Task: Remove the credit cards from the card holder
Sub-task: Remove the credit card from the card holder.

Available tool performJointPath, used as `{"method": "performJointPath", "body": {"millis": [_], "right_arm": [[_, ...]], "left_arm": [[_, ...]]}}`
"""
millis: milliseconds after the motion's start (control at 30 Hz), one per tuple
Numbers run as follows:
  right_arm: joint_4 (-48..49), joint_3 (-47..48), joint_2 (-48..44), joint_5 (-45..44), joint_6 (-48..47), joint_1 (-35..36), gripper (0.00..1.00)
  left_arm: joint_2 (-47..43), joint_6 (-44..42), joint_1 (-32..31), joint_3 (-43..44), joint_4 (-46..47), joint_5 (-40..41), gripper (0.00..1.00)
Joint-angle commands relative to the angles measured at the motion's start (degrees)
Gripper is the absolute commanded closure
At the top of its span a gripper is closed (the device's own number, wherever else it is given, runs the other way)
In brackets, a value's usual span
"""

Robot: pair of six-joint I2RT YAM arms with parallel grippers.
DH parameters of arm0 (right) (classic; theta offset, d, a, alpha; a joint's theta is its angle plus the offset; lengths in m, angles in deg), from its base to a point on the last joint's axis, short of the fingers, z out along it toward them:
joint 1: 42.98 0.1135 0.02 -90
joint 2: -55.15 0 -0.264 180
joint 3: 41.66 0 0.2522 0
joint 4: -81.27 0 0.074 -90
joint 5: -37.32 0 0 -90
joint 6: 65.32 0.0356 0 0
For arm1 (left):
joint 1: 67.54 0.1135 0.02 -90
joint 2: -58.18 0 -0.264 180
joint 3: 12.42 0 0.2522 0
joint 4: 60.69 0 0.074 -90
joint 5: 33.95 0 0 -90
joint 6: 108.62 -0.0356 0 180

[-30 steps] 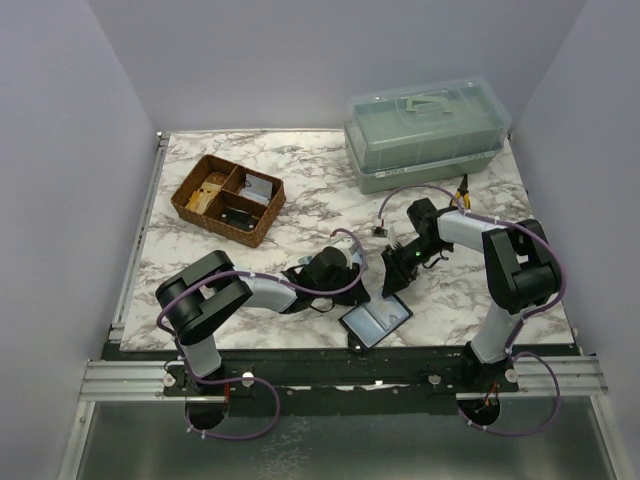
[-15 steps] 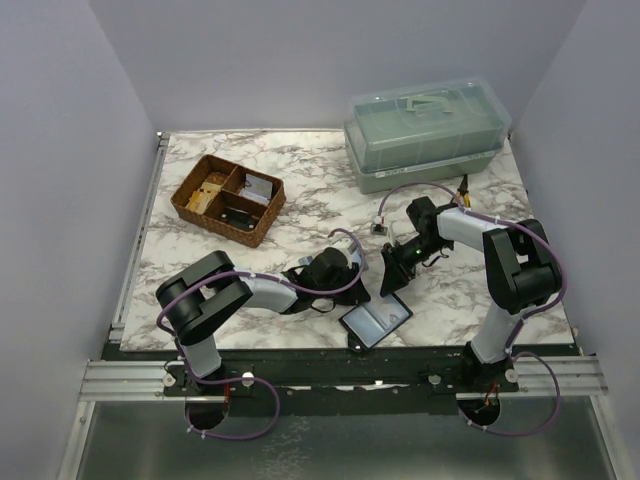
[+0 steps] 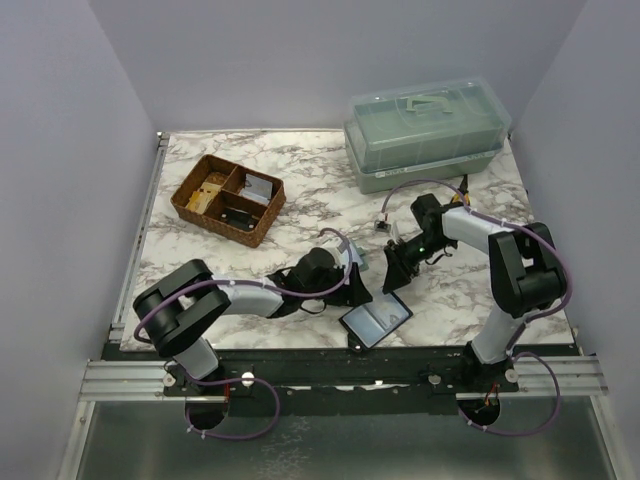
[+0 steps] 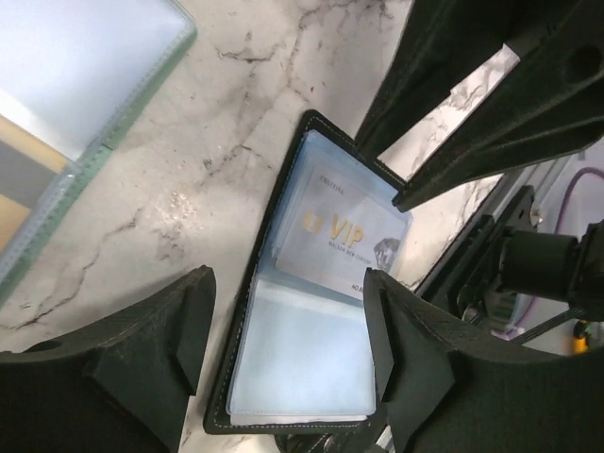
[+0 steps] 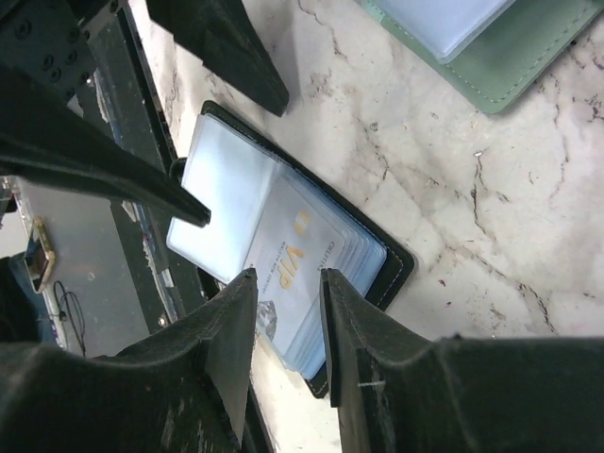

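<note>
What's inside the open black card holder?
In the card holder, a pale blue card printed VIP shows through one clear sleeve. The other sleeve looks blank; any cards behind either are hidden.

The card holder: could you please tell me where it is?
In the top view, the card holder lies open by the near edge of the table, right of centre, just below the left gripper and right gripper.

Overhead rear view, two close wrist views sharing card holder [image 4: 293, 368]
</note>
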State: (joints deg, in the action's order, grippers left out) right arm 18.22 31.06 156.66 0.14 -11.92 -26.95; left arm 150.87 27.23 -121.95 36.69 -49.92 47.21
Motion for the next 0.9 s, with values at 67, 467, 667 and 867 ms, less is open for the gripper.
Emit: {"method": "performJointPath", "body": {"millis": [67, 467, 667, 867], "right_arm": [[-2.42, -0.65, -4.68, 3.07, -5.26, -0.58, 0.60], [-6.68, -9.49, -19.35, 5.67, -36.64, -0.51, 0.50], [-4.20, -18.34, -25.80, 10.28, -51.35, -0.48, 0.30], [6.10, -25.54, -33.07, 3.73, -51.28, -0.48, 0.21]], "left_arm": [[-4.15, 7.14, 4.24, -2.89, 4.44, -7.70, 0.30], [-4.24, 7.12, 4.31, -1.60, 4.56, -11.11, 0.35], [-2.47, 5.97, 4.29, 0.46, 4.56, -12.61, 0.35], [0.69, 5.05, 4.23, 2.90, 4.57, -16.97, 0.36]]}}
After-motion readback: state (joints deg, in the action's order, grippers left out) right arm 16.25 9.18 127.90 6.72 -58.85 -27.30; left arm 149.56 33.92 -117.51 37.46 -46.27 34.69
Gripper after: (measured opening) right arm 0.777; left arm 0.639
